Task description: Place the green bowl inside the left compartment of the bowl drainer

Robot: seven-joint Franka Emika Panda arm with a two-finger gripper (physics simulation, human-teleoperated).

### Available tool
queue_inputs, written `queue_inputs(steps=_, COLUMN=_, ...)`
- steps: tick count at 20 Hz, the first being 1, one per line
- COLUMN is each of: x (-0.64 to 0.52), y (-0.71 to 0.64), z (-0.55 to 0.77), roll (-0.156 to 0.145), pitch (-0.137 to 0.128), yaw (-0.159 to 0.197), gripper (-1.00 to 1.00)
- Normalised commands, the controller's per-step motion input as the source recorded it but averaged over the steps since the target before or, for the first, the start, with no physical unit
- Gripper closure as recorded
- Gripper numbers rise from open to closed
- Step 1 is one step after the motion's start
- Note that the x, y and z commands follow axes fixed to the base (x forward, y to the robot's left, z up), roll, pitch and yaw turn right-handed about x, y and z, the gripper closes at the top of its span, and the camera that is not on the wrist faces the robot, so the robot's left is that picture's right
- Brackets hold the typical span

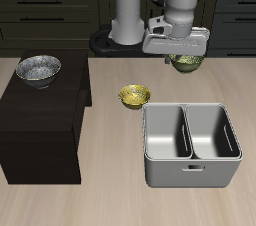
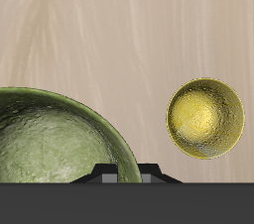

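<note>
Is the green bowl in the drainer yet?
No. The green bowl hangs under the gripper, behind the bowl drainer; both wells look empty.

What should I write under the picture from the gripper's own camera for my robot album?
Green bowl lifted in the gripper above the wooden table, with the yellow bowl below.

At the upper right of the frame the arm's hand [image 1: 184,58] hangs over the counter [image 1: 110,195] with the green bowl [image 1: 187,64] showing just beneath it, mostly hidden, so its grip cannot be told. The yellow bowl [image 1: 135,96] sits near the middle, just above the bowl drainer [image 1: 190,170] at lower right. A silver-grey patterned bowl [image 1: 38,69] rests on the dark cabinet [image 1: 40,130] at left.
</note>
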Motion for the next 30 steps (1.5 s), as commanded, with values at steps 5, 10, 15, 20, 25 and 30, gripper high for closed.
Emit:
queue_inputs(steps=5, x=-0.08, y=-0.03, z=0.56, roll=0.001, pitch=-0.069, yaw=0.009, gripper=1.0)
queue_inputs(steps=10, x=-0.11, y=0.01, z=0.53, roll=0.021, pitch=-0.053, yaw=0.005, gripper=1.0)
queue_inputs(steps=15, x=-0.09, y=-0.01, z=0.27, roll=0.001, pitch=-0.043, yaw=0.004, gripper=1.0)
queue_inputs(steps=20, x=0.05, y=-0.05, z=0.13, roll=0.002, pitch=0.011, yaw=0.004, gripper=1.0)
queue_inputs(steps=25, x=0.15, y=0.01, z=0.12, roll=0.001, pitch=0.004, yaw=0.014, gripper=1.0)
queue_inputs(steps=30, x=0.27, y=0.05, z=0.19, roll=-0.003, pitch=-0.007, yaw=0.028, gripper=1.0)
